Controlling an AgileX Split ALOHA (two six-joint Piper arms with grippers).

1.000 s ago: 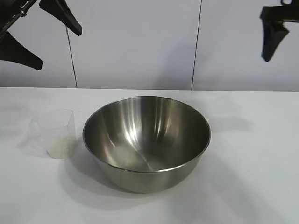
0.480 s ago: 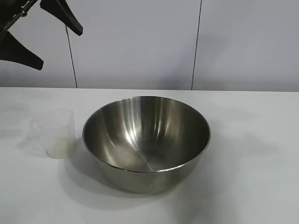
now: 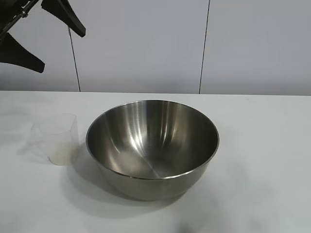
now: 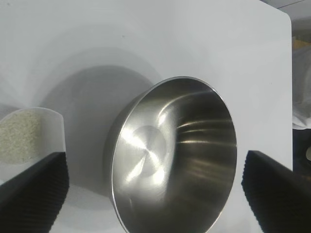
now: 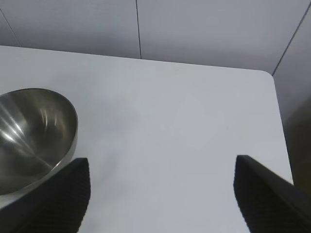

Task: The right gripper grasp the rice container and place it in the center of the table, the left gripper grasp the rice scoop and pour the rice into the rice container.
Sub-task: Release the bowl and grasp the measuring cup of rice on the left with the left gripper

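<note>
So the bowl point(image 3: 152, 148) is sitting upright pretty much in the middle of the table point(image 3: 262, 145), shiny steel and nothing lying inside it. The scoop point(image 3: 56, 138) is standing just beside it, on the exterior view's left, not quite touching as far as I can tell. The rice point(image 4: 17, 141) is sitting in the bottom of the scoop, a small pale layer of grains.

The left gripper point(image 3: 41, 36) is hanging up high over the table's far left corner, well above the scoop. Its jaws are standing wide apart with nothing between them. In its wrist view, the two ribbed pads point(image 4: 39, 194) are framing the bowl, with the scoop peeking out by one of them.

The right gripper point(image 5: 160, 194) isn't showing in the exterior view at all. In its own wrist view, its jaws are gaping wide and holding nothing, over bare table, with the bowl off past one finger and well apart from it.
</note>
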